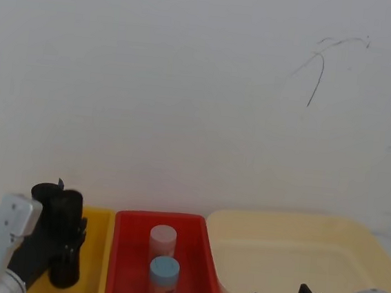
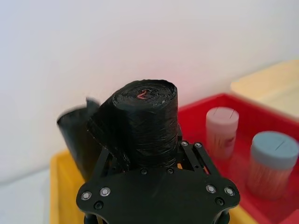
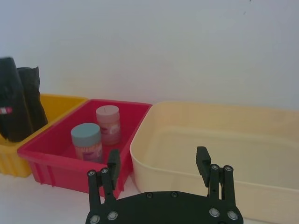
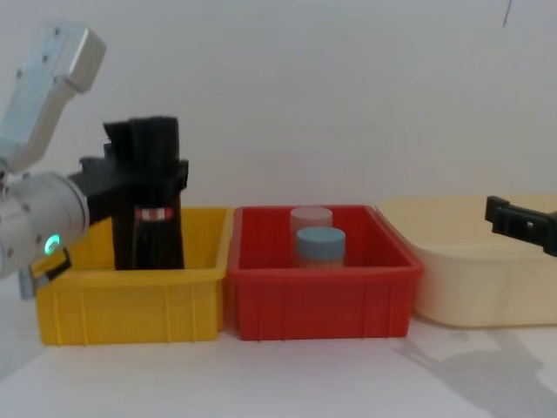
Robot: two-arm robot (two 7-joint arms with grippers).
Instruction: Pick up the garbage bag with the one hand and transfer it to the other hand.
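Left gripper clamps the bag, upright in the yellow bin just beside the plain roll, so we judge a lift may snag that roll or slip on film; right gripper hangs with jaws apart near the tub.

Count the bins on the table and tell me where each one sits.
3. The yellow bin is on the left, the red bin in the middle beside it, the cream bin on the right. None seems hidden.
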